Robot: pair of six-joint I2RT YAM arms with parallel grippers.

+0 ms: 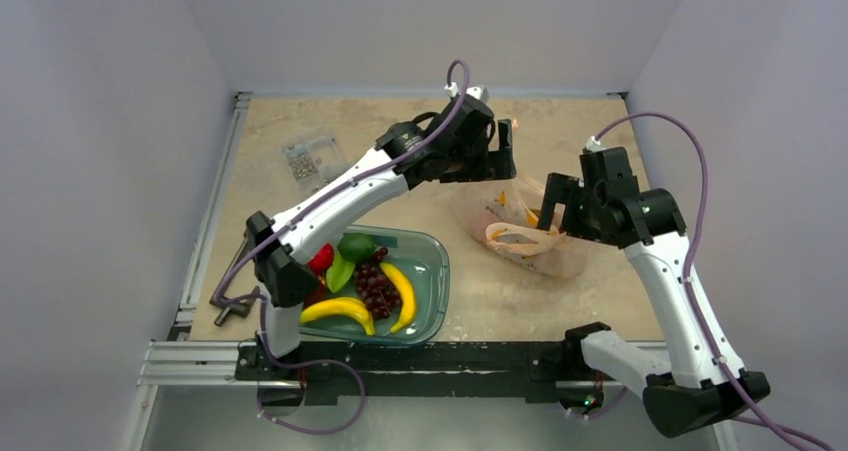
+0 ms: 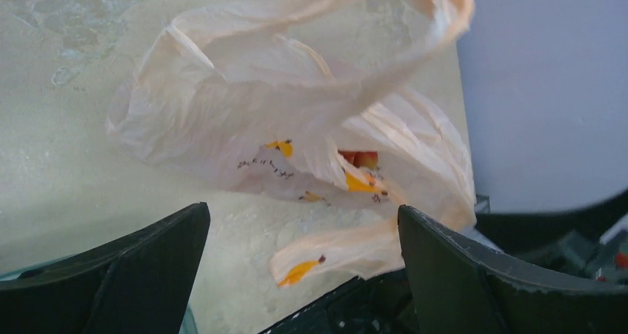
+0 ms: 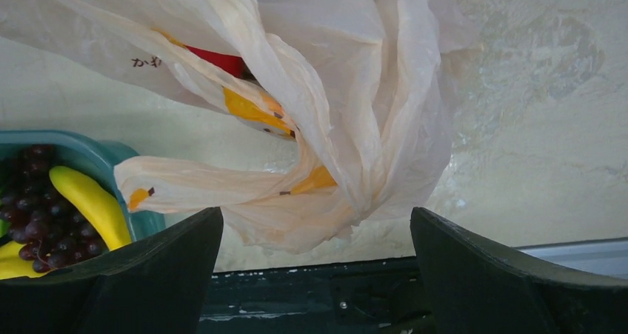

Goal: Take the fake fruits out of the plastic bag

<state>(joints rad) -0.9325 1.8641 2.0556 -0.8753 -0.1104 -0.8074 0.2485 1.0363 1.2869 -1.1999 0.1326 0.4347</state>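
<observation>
Left tool (image 2: 304,212) and right tool (image 3: 317,214) both spread, gripping nothing. We log the plastic bag (image 1: 528,239) on the tabletop (image 1: 560,121), a red fake fruit (image 3: 218,58) inside; green fruit (image 1: 356,246) and red fruit (image 1: 322,259) lie in the tray (image 1: 437,271). We judge it partway.

Mostly veiled by the plastic bag (image 2: 222,104): fake fruits (image 3: 221,61), only a red sliver showing. Cropped at the right wrist view's left edge: teal tray (image 3: 89,150), grapes (image 3: 37,215). Too small to read: packet (image 1: 313,159) on the counter (image 1: 330,116).
</observation>
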